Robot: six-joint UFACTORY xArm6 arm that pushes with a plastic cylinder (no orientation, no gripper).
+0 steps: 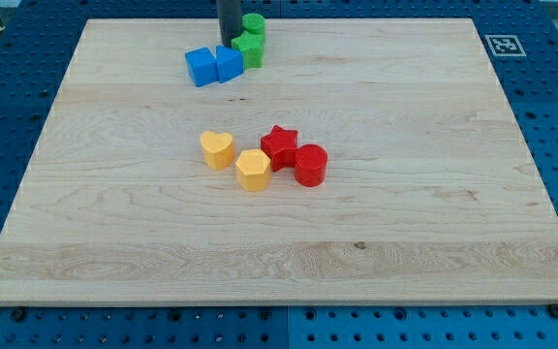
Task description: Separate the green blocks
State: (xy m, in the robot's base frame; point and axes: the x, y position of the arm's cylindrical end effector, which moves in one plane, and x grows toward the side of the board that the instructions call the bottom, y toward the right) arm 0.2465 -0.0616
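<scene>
Two green blocks sit touching near the view's top: a green cylinder [254, 24] behind a green star-like block [249, 47]. My dark rod comes down from the top edge, and my tip [230, 44] rests just left of the green blocks, touching or nearly touching the green star-like block. Two blue blocks lie just below and left of my tip: a blue cube and a blue block, which touches the green star-like block.
At the board's middle lie a yellow heart [218, 150], a yellow hexagon [253, 170], a red star [280, 146] and a red cylinder [310, 165]. The wooden board [405, 233] sits on a blue pegboard table.
</scene>
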